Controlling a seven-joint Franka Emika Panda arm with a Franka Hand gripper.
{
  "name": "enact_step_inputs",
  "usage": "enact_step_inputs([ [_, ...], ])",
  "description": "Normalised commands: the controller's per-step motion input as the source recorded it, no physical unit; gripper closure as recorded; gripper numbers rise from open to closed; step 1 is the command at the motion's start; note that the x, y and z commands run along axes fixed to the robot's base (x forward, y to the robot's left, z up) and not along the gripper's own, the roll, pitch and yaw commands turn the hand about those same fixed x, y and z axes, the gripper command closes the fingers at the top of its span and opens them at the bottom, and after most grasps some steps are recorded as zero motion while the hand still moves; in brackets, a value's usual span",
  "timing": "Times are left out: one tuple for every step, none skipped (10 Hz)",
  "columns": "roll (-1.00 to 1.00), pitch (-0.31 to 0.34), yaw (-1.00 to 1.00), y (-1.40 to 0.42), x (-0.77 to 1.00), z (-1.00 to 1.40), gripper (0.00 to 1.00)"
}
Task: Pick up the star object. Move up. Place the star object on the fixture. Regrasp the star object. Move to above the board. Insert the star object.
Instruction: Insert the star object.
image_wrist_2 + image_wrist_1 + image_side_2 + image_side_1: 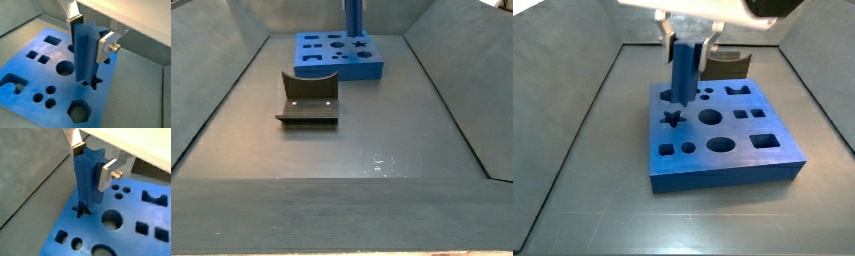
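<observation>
While jaws grip star object [85,52] upright, gripper [90,37] above board [767,150], tip at star hole [672,119], fixture [309,98] well apart

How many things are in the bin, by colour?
Blue: 2, the star peg held in the tool above the board
Dark: 1, the fixture
Total: 3
</observation>
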Motion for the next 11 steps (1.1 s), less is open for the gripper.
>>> enact_step_inputs([
  [0.0, 0.0, 0.0, 0.0, -0.02, 0.0, 1.0],
  [0.16, -0.114, -0.29, -0.18, -0.46, -0.15, 1.0],
  [0.15, -0.06, -0.3, -0.19, -0.39, -0.12, 1.0],
  [0.0, 0.0, 0.0, -0.02, 0.0, 0.0, 1.0],
  [0.0, 0.0, 0.0, -0.01, 0.04, 0.0, 1.0],
  [0.03, 0.009, -0.58, -0.07, 0.17, 0.0, 1.0],
  [0.0, 0.011, -0.75, -0.02, 0.0, 0.0, 1.0],
  [0.0, 0.0, 0.0, 0.0, 0.04, 0.0, 1.0],
  [0.0, 0.0, 0.0, -0.14, 0.25, -0.43, 1.0],
  [0.0, 0.0, 0.0, -0.03, 0.09, -0.15, 1.0],
  [0.0, 0.0, 0.0, 0.0, 0.0, -0.03, 1.0],
])
